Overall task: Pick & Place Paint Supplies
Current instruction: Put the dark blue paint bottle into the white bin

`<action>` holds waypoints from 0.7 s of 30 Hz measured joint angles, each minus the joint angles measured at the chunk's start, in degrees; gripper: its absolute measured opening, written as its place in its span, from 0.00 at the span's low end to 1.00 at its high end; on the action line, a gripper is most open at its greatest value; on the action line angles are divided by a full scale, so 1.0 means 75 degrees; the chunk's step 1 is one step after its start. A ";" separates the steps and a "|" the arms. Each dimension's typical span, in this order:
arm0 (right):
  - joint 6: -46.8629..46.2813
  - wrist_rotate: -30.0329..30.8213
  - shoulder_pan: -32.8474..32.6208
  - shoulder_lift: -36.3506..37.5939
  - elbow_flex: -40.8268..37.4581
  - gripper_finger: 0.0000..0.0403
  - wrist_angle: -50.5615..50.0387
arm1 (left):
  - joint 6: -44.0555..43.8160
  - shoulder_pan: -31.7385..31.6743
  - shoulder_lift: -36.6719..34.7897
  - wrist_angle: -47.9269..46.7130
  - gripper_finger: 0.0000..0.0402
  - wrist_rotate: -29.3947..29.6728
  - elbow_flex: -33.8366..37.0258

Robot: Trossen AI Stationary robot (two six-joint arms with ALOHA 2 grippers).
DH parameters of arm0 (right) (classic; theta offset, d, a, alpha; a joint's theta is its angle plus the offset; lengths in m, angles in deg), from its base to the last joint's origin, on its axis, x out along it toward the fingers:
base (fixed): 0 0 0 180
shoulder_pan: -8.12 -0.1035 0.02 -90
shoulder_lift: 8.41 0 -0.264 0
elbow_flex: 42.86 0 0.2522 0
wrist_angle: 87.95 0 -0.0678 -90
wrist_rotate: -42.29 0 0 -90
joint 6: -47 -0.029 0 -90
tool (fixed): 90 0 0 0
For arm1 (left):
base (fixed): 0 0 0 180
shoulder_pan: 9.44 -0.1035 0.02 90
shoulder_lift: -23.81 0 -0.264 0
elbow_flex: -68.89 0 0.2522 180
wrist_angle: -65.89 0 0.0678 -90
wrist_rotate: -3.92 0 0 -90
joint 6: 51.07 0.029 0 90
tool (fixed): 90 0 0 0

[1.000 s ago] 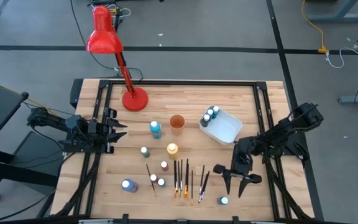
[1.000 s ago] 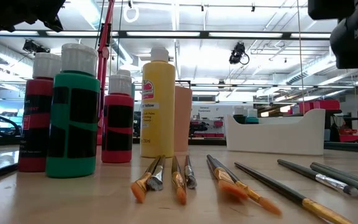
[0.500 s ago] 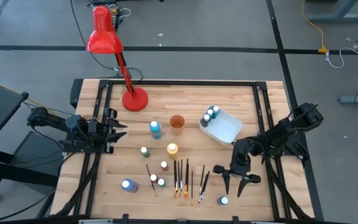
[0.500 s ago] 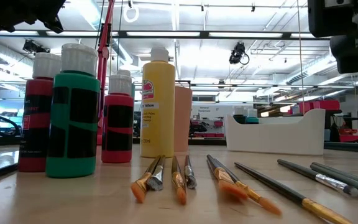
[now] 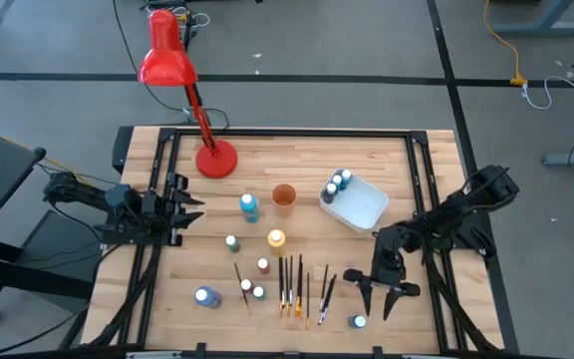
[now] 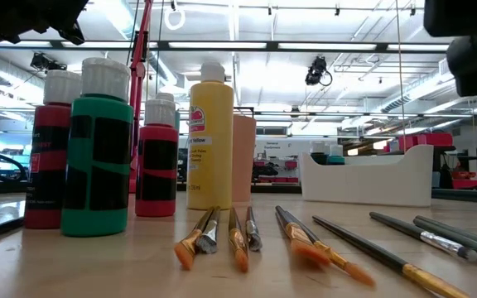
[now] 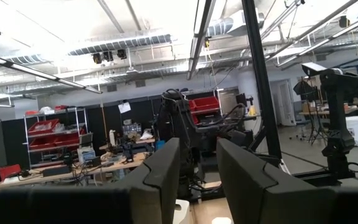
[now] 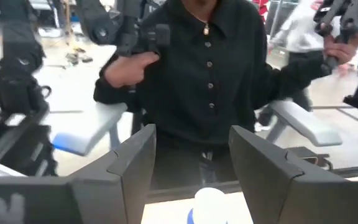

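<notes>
High view: we see our right gripper (image 5: 384, 300) hovering with jaws wide above a small white-capped blue paint bottle (image 5: 359, 322) near the front of the wooden desk (image 5: 297, 160). Our left gripper (image 5: 189, 208) waits at the desk's left side, jaws parted, empty.

— Paint bottles (image 5: 249, 206)?
— Mostly upright, scattered mid-worktop: blue, yellow (image 5: 276, 239), small white-capped ones; one alone by the front edge (image 5: 359, 322); three standing in the white tub.
— Paintbrushes (image 5: 292, 282)?
— Flat, roughly parallel, orange-yellow ends toward the front edge, between the bottles.
</notes>
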State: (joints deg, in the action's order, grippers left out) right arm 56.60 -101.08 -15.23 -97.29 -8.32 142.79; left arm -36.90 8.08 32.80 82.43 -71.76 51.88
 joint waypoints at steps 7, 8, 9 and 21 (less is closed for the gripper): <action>0.0765 0.1204 -0.0254 -0.0008 0.0250 0.51 -0.1251 | 0.0000 0.0003 0.0000 0.0003 0.29 0.0000 0.0000; 0.0796 0.1158 -0.0297 -0.0006 0.0353 0.51 -0.1424 | 0.0000 0.0000 0.0000 0.0003 0.29 0.0000 0.0000; 0.0806 0.1122 -0.0344 -0.0013 0.0457 0.51 -0.1621 | 0.0000 0.0000 0.0000 0.0003 0.29 0.0000 0.0000; 0.0809 0.1132 -0.0516 -0.0980 0.1138 0.51 -0.2158 | 0.0000 0.0000 0.0000 0.0012 0.29 0.0000 0.0000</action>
State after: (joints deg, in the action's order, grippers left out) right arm 62.67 -92.59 -19.10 -104.64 0.21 126.60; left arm -36.90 8.08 32.80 82.52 -71.76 51.88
